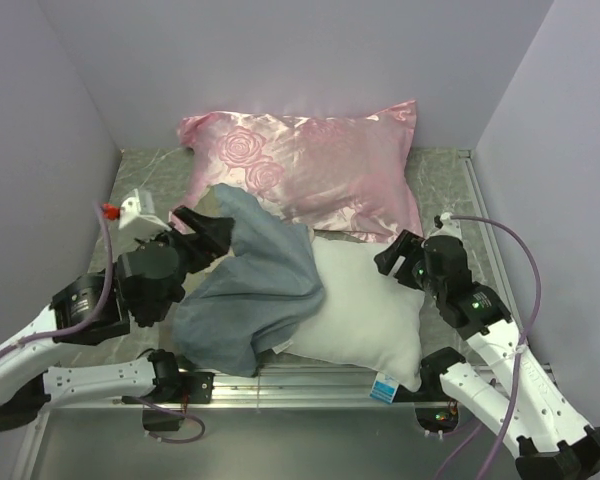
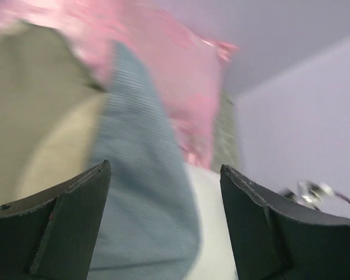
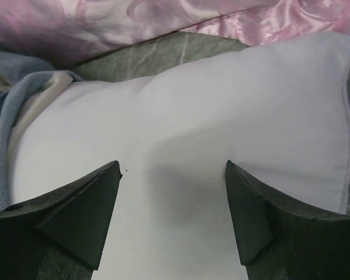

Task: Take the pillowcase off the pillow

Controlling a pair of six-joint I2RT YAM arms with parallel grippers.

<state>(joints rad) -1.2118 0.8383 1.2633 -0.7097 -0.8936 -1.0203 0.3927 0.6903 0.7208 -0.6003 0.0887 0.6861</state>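
Note:
The slate blue-grey pillowcase (image 1: 252,290) lies bunched over the left end of the white pillow (image 1: 365,305), whose right part is bare. My left gripper (image 1: 208,232) is open, well above the pillowcase's upper left fold; the left wrist view shows the blue fabric (image 2: 143,192) between its spread fingers. My right gripper (image 1: 398,256) is open at the pillow's upper right edge; the right wrist view shows the bare white pillow (image 3: 221,116) between the fingers, and the pillowcase edge (image 3: 11,116) at far left. A small tag (image 1: 384,388) sticks out at the pillow's near corner.
A shiny pink rose-patterned satin pillow (image 1: 310,165) lies behind, touching the pillowcase and white pillow. A white mount with a red part (image 1: 132,208) is on my left arm. Walls close in on both sides; a metal rail (image 1: 310,385) runs along the near edge.

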